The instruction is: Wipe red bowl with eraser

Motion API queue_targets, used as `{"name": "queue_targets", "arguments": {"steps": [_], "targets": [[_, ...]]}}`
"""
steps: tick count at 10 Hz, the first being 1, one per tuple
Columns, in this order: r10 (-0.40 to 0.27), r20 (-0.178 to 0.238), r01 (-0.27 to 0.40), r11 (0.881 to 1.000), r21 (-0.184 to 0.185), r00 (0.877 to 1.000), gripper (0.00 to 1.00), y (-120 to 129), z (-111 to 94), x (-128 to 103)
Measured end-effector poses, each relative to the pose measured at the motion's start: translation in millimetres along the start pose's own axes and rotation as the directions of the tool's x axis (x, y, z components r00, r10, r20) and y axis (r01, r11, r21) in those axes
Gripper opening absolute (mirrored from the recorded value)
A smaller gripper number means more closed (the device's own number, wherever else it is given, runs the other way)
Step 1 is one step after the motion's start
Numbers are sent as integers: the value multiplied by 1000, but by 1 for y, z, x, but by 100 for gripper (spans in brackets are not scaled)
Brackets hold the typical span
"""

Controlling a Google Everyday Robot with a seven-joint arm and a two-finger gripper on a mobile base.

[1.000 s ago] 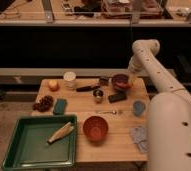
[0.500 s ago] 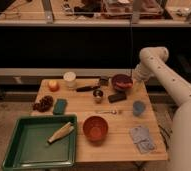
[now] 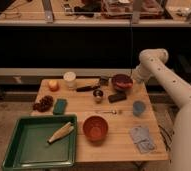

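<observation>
The red bowl (image 3: 95, 128) is orange-red and stands upright near the table's front edge, right of the green tray. The eraser (image 3: 117, 97), a small black block, lies on the table behind it, just in front of the darker maroon bowl (image 3: 121, 81). My gripper (image 3: 134, 81) is at the end of the white arm, well above the back right of the table, to the right of the maroon bowl. It is well behind the red bowl and a little right of and behind the eraser.
A green tray (image 3: 19, 150) at front left holds a pale husk-like thing (image 3: 60, 132). A teal block (image 3: 60, 106), a dark cluster (image 3: 43, 103), an orange fruit (image 3: 53, 85), a white cup (image 3: 69, 79), a black-handled tool (image 3: 86, 88), a small metal cup (image 3: 98, 94), a blue cup (image 3: 138, 108) and a grey cloth (image 3: 141, 138) are on the table.
The white arm has swung back and to the right, uncovering the grey cloth and the table's right side. The gripper end stays near the maroon bowl. The objects have not moved.
</observation>
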Motion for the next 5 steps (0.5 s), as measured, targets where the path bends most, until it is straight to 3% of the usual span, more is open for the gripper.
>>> {"name": "queue_targets", "arguments": {"steps": [1, 2, 4, 5], "targets": [[-35, 31, 35, 999, 2, 999, 63, 2, 0, -5], [-98, 89, 98, 995, 8, 991, 63, 5, -1, -17], [-201, 159, 200, 980, 20, 967, 63, 9, 2, -51], [-263, 182, 263, 965, 26, 948, 63, 10, 3, -71]]}}
